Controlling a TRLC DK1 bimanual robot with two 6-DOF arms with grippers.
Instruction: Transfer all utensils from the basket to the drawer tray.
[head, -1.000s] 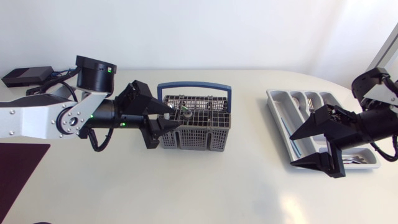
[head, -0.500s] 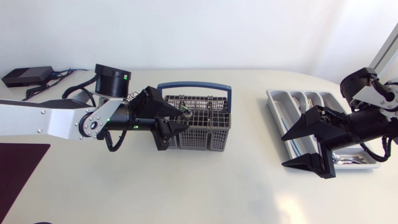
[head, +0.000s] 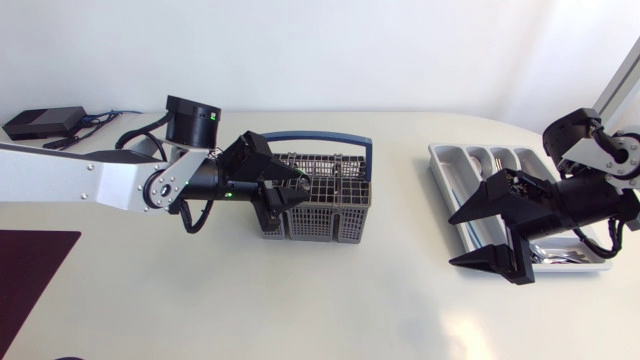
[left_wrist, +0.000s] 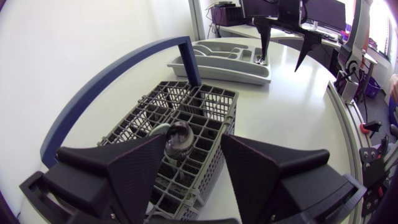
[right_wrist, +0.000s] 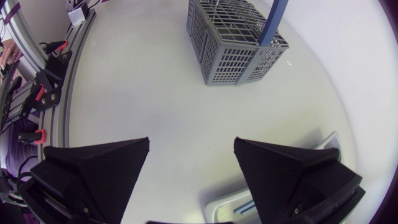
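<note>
A grey wire basket (head: 335, 200) with a blue handle stands left of the table's middle. My left gripper (head: 298, 194) hovers open over its left end. In the left wrist view the rounded metal end of a spoon (left_wrist: 177, 138) stands up out of a basket (left_wrist: 199, 112) cell between the open fingers, touching neither. At the right lies the grey drawer tray (head: 447, 160) with some cutlery (head: 565, 257) in it. My right gripper (head: 452, 242) hangs open and empty over the tray's near left edge, pointing toward the basket (right_wrist: 233, 37).
A black box (head: 40, 122) with cables sits at the back left. A dark mat (head: 30, 270) lies at the left edge. Bare white tabletop lies between basket and tray.
My left arm has moved right, bringing its gripper from beside the basket to over its left end. My right gripper has shifted a little left along the tray's edge.
</note>
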